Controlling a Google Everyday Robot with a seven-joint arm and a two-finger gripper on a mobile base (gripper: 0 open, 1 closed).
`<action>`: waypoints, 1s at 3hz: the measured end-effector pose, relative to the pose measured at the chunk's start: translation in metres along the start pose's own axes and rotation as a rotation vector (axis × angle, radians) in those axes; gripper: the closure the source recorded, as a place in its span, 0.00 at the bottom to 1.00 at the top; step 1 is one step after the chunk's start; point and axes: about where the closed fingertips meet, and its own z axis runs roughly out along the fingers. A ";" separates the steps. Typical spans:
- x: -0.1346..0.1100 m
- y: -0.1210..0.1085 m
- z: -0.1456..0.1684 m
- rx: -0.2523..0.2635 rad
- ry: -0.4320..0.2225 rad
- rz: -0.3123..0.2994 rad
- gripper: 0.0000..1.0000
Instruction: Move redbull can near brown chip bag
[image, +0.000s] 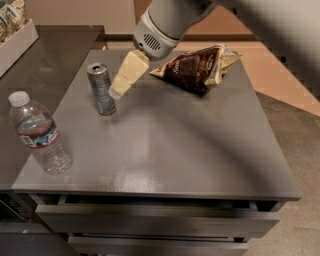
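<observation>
The redbull can (101, 88) stands upright on the left part of the grey table (165, 145), pull-tab top showing. The brown chip bag (196, 67) lies at the table's back right, dark brown with cream edges. My gripper (120, 85), with cream fingers, hangs from the grey arm that comes in from the top. It is just to the right of the can, at about the height of its top, close beside it. The bag is now fully uncovered, well to the right of the gripper.
A clear water bottle (40, 135) with a white cap stands at the table's front left. A white box (15, 42) with packets sits on the counter at the far left. Drawers (150, 220) lie below the table's front edge.
</observation>
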 end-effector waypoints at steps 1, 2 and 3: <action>-0.028 0.000 0.024 -0.010 -0.007 -0.025 0.00; -0.045 -0.001 0.045 -0.015 -0.026 -0.045 0.00; -0.067 0.000 0.075 -0.044 -0.046 -0.088 0.00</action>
